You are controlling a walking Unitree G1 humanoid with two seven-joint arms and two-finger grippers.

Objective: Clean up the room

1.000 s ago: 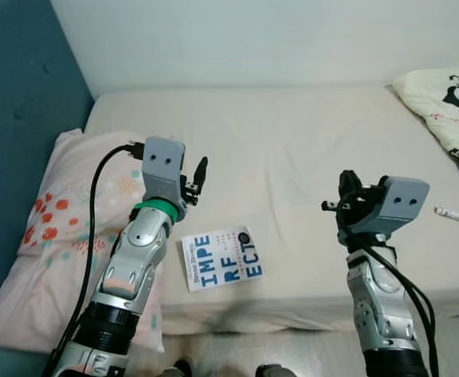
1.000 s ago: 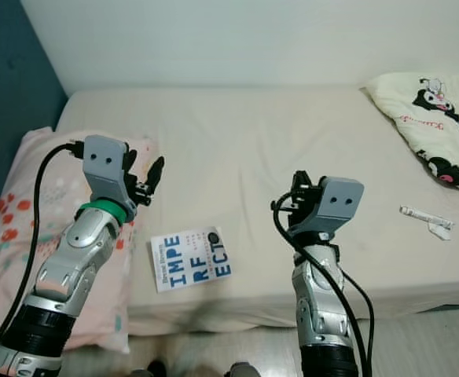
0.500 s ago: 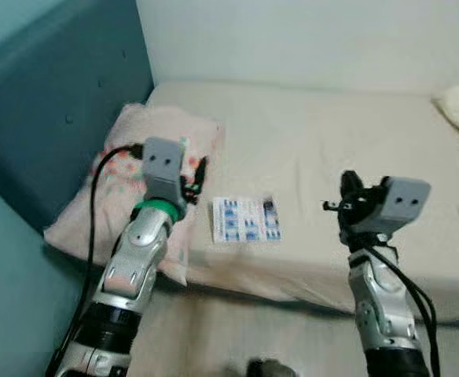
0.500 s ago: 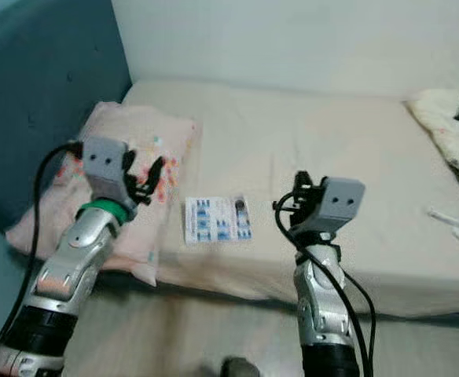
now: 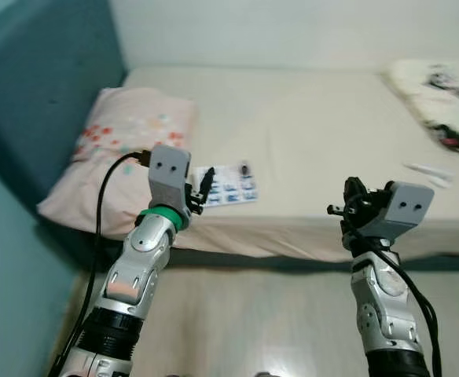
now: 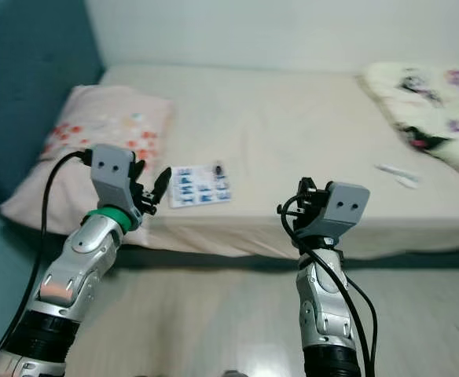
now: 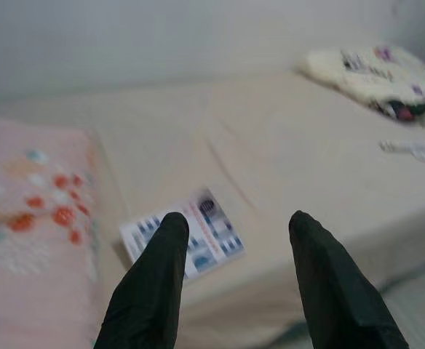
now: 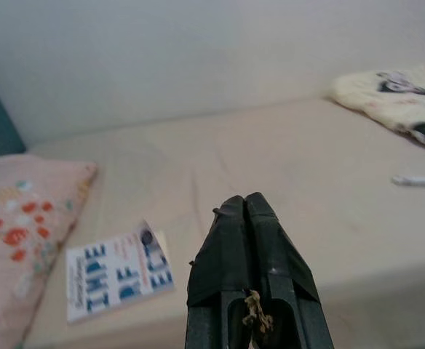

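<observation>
The camera has pulled back from the bed (image 5: 308,133), so the book (image 5: 225,184) lies farther off.

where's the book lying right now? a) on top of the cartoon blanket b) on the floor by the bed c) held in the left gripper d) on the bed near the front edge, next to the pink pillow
d: the book lies flat on the bed near its front edge, just beside the pink pillow, while the left gripper hangs open and empty short of it.
</observation>
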